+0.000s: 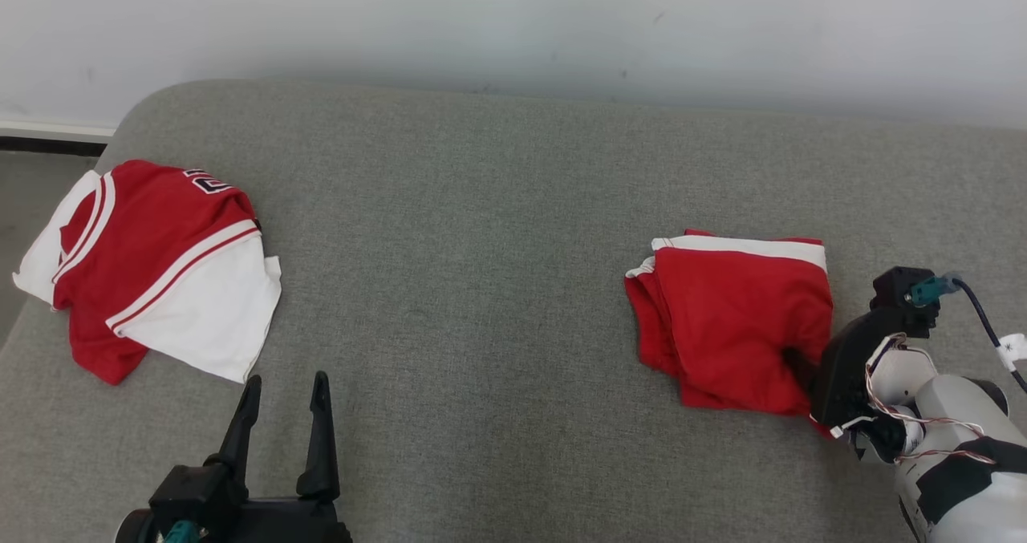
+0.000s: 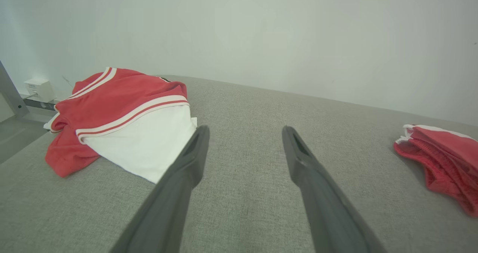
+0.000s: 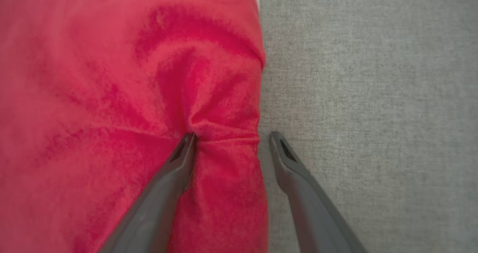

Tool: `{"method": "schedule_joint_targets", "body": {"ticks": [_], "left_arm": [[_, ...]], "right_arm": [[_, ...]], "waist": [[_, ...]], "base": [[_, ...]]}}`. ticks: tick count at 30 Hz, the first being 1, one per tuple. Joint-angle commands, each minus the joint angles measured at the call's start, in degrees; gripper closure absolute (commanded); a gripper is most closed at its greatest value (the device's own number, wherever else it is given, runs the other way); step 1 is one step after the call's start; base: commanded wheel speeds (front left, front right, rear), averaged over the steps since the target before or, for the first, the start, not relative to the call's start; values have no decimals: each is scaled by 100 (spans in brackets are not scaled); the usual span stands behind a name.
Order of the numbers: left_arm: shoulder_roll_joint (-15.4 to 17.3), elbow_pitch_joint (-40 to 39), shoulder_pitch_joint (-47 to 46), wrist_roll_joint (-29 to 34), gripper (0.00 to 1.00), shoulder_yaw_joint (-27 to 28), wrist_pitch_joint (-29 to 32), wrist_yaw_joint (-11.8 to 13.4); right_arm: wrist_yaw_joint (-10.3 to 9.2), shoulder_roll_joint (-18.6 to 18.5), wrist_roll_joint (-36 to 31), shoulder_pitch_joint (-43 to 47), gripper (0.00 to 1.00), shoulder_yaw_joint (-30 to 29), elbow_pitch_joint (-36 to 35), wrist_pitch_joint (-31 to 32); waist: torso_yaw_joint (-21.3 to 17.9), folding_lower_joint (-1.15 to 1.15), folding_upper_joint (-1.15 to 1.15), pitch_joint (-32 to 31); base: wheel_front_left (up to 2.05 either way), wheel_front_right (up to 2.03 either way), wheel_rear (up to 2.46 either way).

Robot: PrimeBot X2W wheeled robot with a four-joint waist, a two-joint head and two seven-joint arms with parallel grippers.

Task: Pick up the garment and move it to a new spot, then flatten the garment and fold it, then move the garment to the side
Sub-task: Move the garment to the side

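At the right side of the grey cushion [image 1: 481, 246] the folded red garment [image 1: 738, 310] lay, and my right jaws stood apart over its edge, one finger [image 3: 175, 170] on the cloth, the other on bare cushion. I judged that moving it aside was in hand: next the jaws had to close through all layers. The left jaws hovered apart near the jersey [image 1: 152, 246].

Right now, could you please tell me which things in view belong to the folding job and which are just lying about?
In the job: folded red garment; right gripper, jaws open, one finger pressing its edge; grey cushion it lies on.
Lying about: red-and-white jersey at the left; left gripper, holding nothing, jaws open; white wall box.
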Motion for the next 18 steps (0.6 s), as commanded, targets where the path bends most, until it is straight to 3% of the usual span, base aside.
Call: {"method": "schedule_joint_targets", "body": {"ticks": [1, 2, 4, 5, 11, 18], "left_arm": [[-1, 7, -64, -66, 0, -9, -4, 17], [-1, 7, -64, -66, 0, -9, -4, 17], [1, 3, -96, -79, 0, -8, -4, 23], [-2, -3, -130, -75, 0, -9, -3, 9], [-1, -73, -243, -36, 0, 52, -3, -37], [6, -304, -605, 210, 0, 306, -2, -179]], "right_arm": [[-13, 102, -106, 63, 0, 70, 155, 162], [-13, 102, -106, 63, 0, 70, 155, 162], [-13, 95, -175, -8, 78, 156, 139, 218], [-13, 16, -294, -78, 100, 328, 60, 291], [-19, -313, -508, -413, 100, 862, -325, 422], [-15, -960, -530, -1018, 100, 2008, -1142, 523]], "waist": [[43, 0, 0, 103], [43, 0, 0, 103], [13, 0, 0, 144], [-39, 0, 0, 200], [-266, 0, 0, 444], [-872, 0, 0, 1002]], "base": [[0, 0, 0], [0, 0, 0], [0, 0, 0], [0, 0, 0], [0, 0, 0], [0, 0, 0]]}}
